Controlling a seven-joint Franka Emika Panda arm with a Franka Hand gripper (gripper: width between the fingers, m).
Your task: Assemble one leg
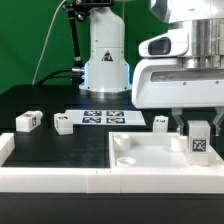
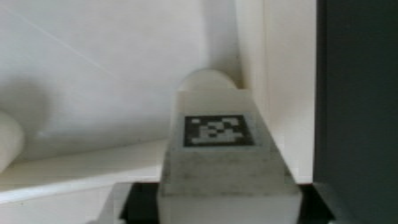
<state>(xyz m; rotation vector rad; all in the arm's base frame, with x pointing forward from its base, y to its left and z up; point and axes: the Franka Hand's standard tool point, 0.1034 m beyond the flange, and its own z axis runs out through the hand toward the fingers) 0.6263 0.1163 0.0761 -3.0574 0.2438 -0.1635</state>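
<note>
Blocky white tagged leg (image 2: 221, 150) stands clamped upright between the jaws.

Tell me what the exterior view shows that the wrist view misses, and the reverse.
Only the exterior view shows the loose legs on the black table, the marker board and the arm's base. Only the wrist view shows the held leg's tag up close. Both show the leg in the gripper over the large white square piece.

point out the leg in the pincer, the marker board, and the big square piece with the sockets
leg (image 1: 199, 140), exterior view, tagged front face.
marker board (image 1: 103, 117), exterior view, middle of its top.
square piece (image 1: 160, 166), exterior view, bare top surface.
</note>
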